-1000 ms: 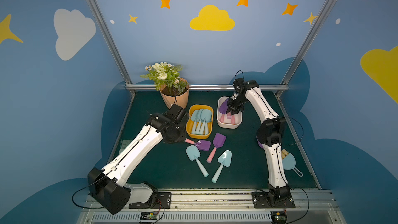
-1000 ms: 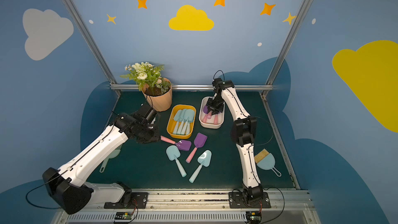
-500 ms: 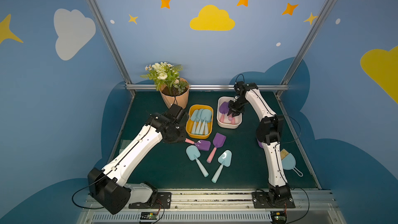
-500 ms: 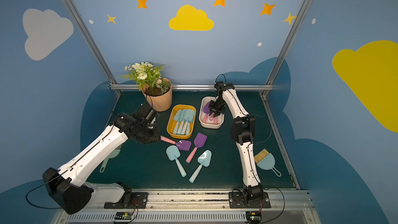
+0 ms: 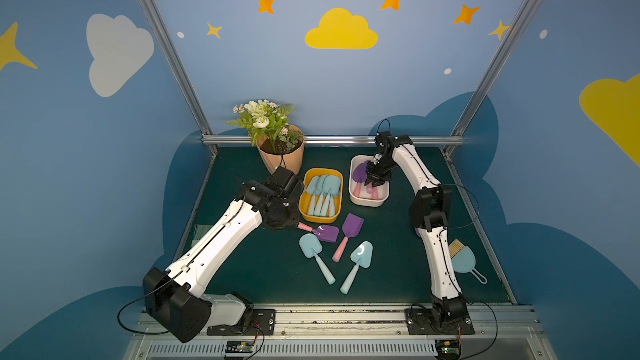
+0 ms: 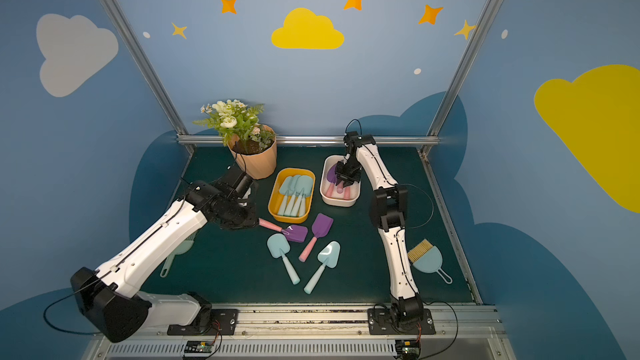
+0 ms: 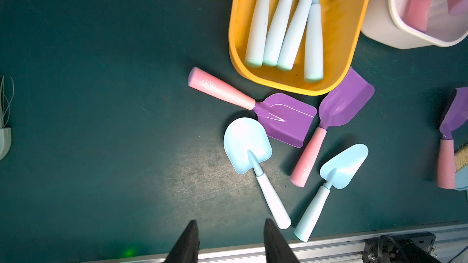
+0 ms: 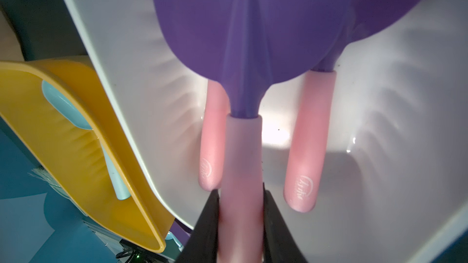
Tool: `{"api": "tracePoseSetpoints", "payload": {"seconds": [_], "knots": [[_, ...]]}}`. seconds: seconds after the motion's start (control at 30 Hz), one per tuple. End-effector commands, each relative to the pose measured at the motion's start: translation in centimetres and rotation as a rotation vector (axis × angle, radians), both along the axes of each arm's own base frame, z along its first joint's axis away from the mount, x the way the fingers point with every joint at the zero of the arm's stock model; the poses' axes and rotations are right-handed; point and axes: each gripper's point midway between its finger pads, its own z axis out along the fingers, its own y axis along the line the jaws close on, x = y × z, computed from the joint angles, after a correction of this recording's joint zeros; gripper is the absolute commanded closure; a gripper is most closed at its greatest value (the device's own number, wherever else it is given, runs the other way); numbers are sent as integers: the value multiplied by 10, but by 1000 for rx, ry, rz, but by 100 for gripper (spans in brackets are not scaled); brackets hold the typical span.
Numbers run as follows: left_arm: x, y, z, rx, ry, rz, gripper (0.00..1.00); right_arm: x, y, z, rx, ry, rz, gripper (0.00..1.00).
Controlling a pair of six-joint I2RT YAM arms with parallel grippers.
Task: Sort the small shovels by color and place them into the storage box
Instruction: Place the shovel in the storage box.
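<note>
My right gripper (image 8: 240,191) is shut on the pink handle of a purple shovel (image 8: 243,34), low inside the white box (image 5: 367,202), over two more purple shovels. The yellow box (image 5: 320,219) beside it holds several light blue shovels (image 7: 278,26). My left gripper (image 7: 231,221) is open and empty above the bare mat. On the mat lie two purple shovels (image 7: 286,120) (image 7: 342,104) and two light blue ones (image 7: 247,145) (image 7: 344,165). Another purple shovel (image 7: 453,122) lies farther right, partly cut off.
A flower pot (image 5: 280,157) stands at the back, close behind my left wrist. A blue hand brush with tan bristles (image 5: 462,258) lies by the right arm. A mint-green brush (image 6: 176,254) shows under the left arm. A metal rail (image 5: 329,309) runs along the front.
My right gripper has sunk a little lower into the white box with the purple shovel in it. The left arm has stayed where it was.
</note>
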Motion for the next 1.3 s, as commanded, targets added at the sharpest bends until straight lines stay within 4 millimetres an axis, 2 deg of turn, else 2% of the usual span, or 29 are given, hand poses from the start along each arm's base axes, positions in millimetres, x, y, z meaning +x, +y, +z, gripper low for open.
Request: {"api": "tracePoseSetpoints", "payload": {"seconds": [0.0, 0.7, 1.27], "knots": [[-1, 0, -6, 4, 20, -15, 69, 5, -4, -8, -18, -10, 12, 100], [-5, 3, -10, 12, 28, -15, 68, -8, -8, -41, -62, 111, -37, 95], [-5, 4, -8, 15, 21, -15, 66, -11, -7, -43, -61, 120, -32, 86]]}}
